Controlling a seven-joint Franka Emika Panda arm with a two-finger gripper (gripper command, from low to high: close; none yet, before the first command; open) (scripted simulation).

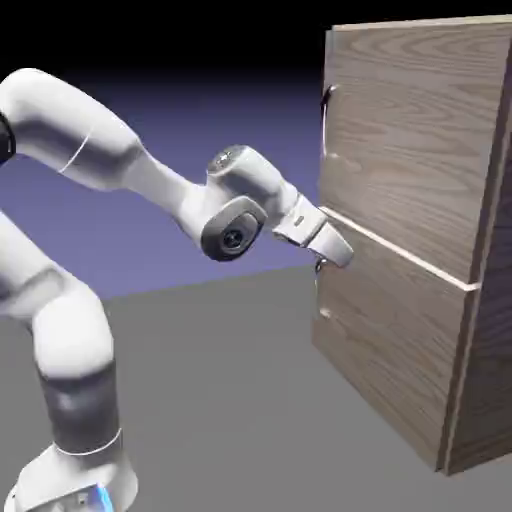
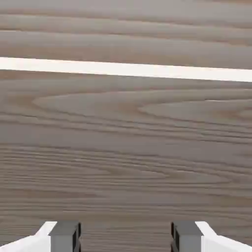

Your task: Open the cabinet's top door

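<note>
Exterior view first: I see the cabinet (image 1: 420,230) standing on the grey table (image 1: 220,390) toward its right side, light wood grain, its front face turned to the arm. A pale seam (image 1: 400,250) splits the front into two panels. The top door (image 1: 410,140) sits flush with the cabinet, with its small curved metal handle (image 1: 327,98) near the upper left edge of the panel. Below the seam is the lower door (image 1: 390,340).

My white arm (image 1: 110,160) reaches across from the left, and the pincer (image 1: 322,266) is right up against the cabinet front, just below the left end of the seam, well under the handle. Whether it actually touches the wood I cannot tell.

In the hand view, wood grain fills the frame, with the pale seam crossing near the top. The two grey fingertips (image 2: 64,235) sit at the bottom edge, spread wide apart with only bare wood between them; nothing is pinched.
</note>
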